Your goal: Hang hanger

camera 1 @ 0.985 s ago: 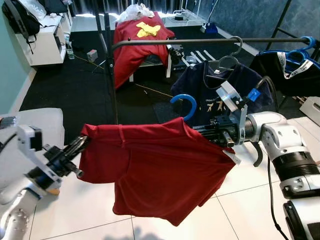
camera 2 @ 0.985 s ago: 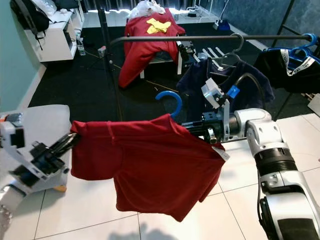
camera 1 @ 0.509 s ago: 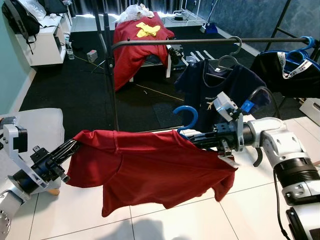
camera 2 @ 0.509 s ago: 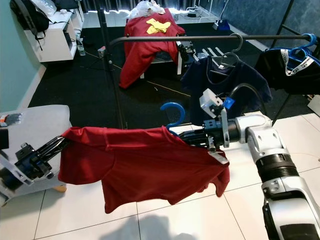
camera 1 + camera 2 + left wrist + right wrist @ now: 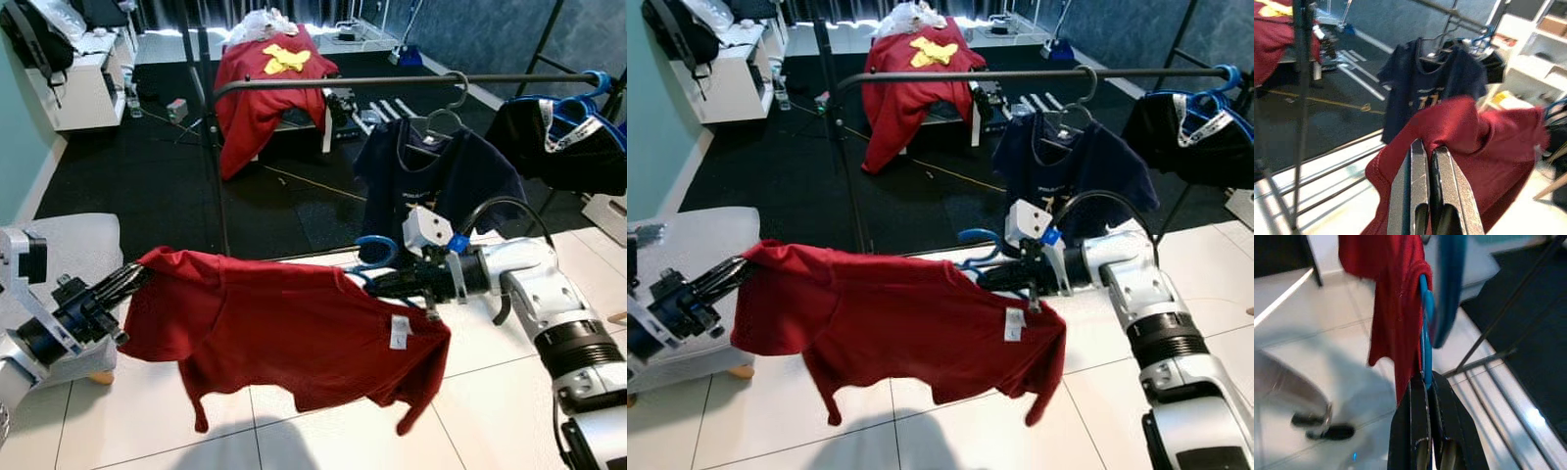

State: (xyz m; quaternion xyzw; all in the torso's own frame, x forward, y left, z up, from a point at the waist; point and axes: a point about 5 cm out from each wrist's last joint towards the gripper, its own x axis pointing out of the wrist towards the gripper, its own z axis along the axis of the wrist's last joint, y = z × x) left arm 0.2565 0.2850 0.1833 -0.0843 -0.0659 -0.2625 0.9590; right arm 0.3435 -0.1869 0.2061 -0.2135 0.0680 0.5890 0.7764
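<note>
You have the red shirt (image 5: 294, 328) stretched across mid-frame: right gripper (image 5: 377, 286) clamped on the blue hanger (image 5: 375, 253), left gripper (image 5: 122, 284) pinching a sleeve. The hook isn't on the rail (image 5: 392, 82) at upper frame yet; the lift and hanging remain.

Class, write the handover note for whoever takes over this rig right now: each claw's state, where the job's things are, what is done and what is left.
Left claw: shut on a sleeve of the red shirt, holding it out to the robot's left.
Right claw: shut on the blue hanger, which sits inside the shirt's neck.
The shirt is stretched between both claws above the white tiled floor, below and in front of the clothes rail.
Done: shirt is on the hanger.
Left: lift the hanger's hook onto the rail, probably beside the navy shirt, then release both claws.
</note>
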